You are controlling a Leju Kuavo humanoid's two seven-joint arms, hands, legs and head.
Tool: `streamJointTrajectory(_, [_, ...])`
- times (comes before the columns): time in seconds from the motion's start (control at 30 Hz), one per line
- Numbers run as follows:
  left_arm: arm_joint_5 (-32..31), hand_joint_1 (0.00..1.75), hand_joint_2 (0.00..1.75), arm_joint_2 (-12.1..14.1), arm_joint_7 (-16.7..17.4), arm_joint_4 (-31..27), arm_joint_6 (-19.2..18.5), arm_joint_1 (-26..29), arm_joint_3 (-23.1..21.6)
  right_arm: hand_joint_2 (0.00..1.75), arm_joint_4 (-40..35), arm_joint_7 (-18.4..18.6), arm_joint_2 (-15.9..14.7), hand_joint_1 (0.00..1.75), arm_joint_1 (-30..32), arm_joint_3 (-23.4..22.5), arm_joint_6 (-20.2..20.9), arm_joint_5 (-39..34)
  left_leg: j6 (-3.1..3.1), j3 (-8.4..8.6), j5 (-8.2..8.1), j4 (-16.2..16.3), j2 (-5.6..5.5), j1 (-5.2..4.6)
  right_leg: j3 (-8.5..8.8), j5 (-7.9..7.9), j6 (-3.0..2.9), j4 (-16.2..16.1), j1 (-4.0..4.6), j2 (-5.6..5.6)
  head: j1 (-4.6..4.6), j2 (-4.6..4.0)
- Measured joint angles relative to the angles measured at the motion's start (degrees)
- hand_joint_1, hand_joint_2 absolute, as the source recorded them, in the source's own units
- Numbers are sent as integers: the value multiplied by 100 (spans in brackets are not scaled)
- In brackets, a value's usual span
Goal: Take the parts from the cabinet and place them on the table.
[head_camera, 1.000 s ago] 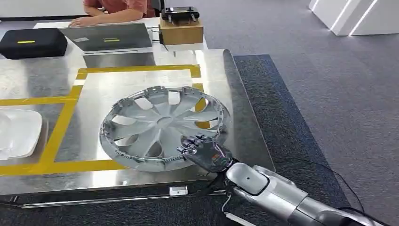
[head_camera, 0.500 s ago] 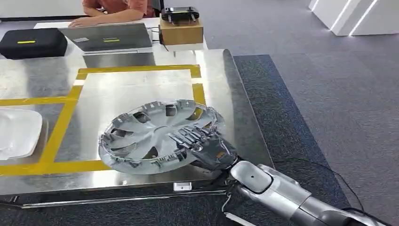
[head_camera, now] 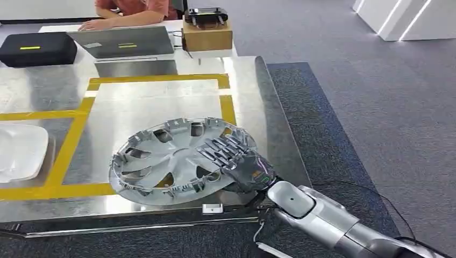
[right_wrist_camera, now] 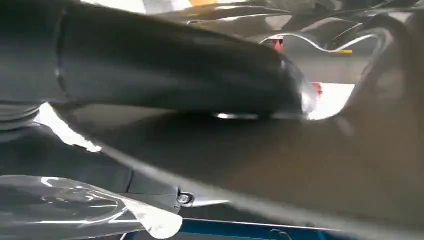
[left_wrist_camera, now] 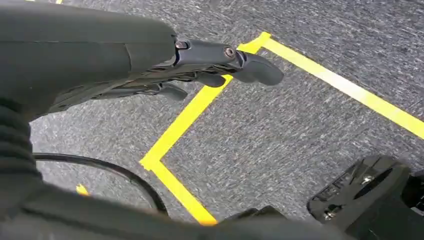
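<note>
A silver wheel hubcap [head_camera: 166, 161] lies slightly tilted, inner side up, at the front right of the steel table [head_camera: 161, 97], overlapping a yellow tape line. My right hand [head_camera: 236, 161] grips its right rim, with the fingers stretched over the top and the thumb hidden beneath. In the right wrist view the thick grey thumb [right_wrist_camera: 175, 70] sits right against the hubcap's blurred dark surface [right_wrist_camera: 310, 170]. My left hand [left_wrist_camera: 200, 65] hangs over grey carpet with yellow tape, fingers loosely extended and nothing in it.
A white tray [head_camera: 19, 150] sits at the table's left edge. Behind the table are a laptop [head_camera: 121, 41], a black case [head_camera: 35, 47] and a wooden box [head_camera: 207, 35], with a person [head_camera: 134, 11] seated there. The hubcap lies close to the table's front edge [head_camera: 134, 207].
The hubcap has tipped from a flatter pose to a more tilted one and slid slightly toward the front edge. My right hand has moved further in over its rim.
</note>
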Motion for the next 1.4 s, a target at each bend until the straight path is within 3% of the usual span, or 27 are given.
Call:
streamJointTrajectory(0.2, [0,0,0,0,0,0,-7,12,68,0,146,52,-39,0,-44,-118,0,-52,0,0,0,0,0,0,1,1,1,0,0,0,2,0])
streamJointTrajectory(0.33, [0,0,0,0,-2,0,-2,35,133,0,431,273,-66,0,-134,-256,0,35,0,0,0,3,0,0,1,3,3,0,0,0,2,0])
streamJointTrajectory(0.5, [15,0,0,-2,-33,0,87,90,269,0,754,1428,-125,0,-330,-308,267,68,0,-2,1,7,0,0,1,6,4,0,0,1,2,0])
streamJointTrajectory(0.67, [15,0,0,-7,-50,0,100,137,372,0,883,1961,-230,0,-439,-262,529,81,0,-3,1,8,0,0,0,6,4,0,0,1,0,0])
streamJointTrajectory(1.0, [0,0,0,-11,-72,4,107,195,546,0,1064,2208,-605,0,-601,-282,866,79,0,-4,1,9,0,0,0,7,4,-1,-1,0,2,0])
streamJointTrajectory(1.4, [-20,0,0,-22,-74,7,107,206,621,0,1091,2382,-743,0,-610,-284,977,83,0,-4,1,9,0,0,1,9,6,-1,0,1,2,0])
